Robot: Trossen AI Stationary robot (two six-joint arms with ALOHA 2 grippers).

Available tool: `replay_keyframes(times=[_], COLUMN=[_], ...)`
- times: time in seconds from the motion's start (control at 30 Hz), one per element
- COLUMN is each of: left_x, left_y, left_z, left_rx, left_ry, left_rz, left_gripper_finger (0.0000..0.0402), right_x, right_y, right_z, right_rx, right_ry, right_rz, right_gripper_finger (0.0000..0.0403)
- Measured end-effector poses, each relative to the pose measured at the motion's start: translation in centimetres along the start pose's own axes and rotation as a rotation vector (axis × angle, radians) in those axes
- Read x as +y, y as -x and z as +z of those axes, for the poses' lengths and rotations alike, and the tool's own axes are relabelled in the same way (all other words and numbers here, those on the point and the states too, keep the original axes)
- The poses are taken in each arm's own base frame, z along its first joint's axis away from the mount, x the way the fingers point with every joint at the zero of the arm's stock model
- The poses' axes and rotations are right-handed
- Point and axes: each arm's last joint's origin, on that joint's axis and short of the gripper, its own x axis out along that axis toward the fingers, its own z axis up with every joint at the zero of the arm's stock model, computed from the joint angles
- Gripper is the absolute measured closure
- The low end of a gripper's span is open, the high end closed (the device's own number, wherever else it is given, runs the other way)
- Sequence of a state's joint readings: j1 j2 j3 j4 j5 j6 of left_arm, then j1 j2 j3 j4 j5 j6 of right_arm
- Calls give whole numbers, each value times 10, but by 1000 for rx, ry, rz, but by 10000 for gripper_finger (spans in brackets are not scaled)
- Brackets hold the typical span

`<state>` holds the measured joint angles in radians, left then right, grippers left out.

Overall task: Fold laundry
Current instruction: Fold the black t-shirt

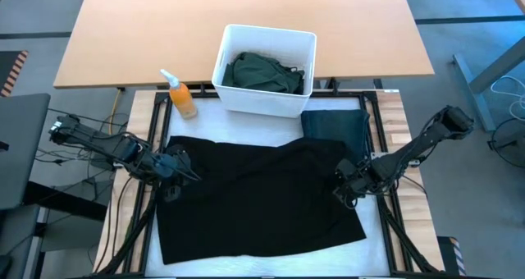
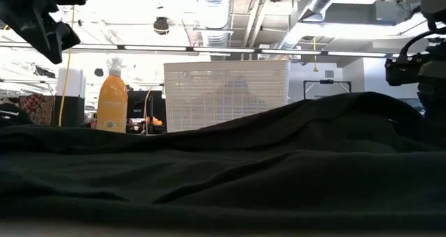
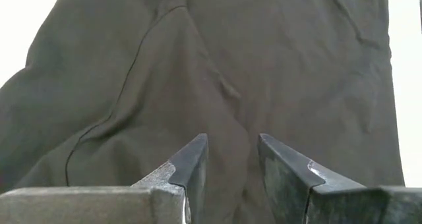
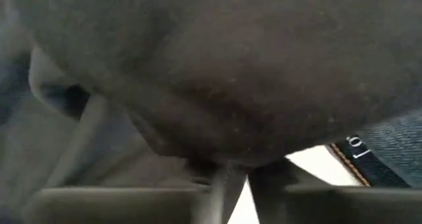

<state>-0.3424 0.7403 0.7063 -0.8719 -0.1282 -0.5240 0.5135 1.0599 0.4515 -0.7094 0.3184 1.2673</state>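
The black shirt [image 1: 258, 193] lies spread flat across the table's middle. Left gripper [image 1: 175, 166] sits at the shirt's left edge, fingers [image 3: 191, 165] parted, cloth lying ahead of and between them. Right gripper [image 1: 349, 185] at the right edge has its fingers pinching a fold of the shirt

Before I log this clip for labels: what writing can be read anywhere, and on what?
Orange bottle: its label is too small to read.
Blue denim beside the black garment: pale printed characters at the picture's edge, cut off and unreadable.
White bin: no writing visible.
Nothing else carries readable text.
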Motion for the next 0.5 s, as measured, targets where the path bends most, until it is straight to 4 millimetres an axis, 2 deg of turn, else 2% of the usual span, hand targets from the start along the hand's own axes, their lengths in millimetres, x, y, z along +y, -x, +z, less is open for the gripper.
replay_keyframes(times=[0.07,0.1,0.3,0.5], left_x=[1,2,7,7], left_y=[-2,-3,-11,-12], left_z=[-1,-3,-14,-15], left_rx=[3,14,80,80], left_ry=[11,21,92,95], left_rz=[9,22,54,58], left_gripper_finger=[283,283,283,283], right_x=[0,0,-4,1], right_y=[1,3,20,27], right_z=[2,2,2,-3], right_rx=[7,23,315,522], right_ry=[4,0,-107,-199], right_rz=[-2,-4,-84,-48], right_gripper_finger=[376,385,385,386])
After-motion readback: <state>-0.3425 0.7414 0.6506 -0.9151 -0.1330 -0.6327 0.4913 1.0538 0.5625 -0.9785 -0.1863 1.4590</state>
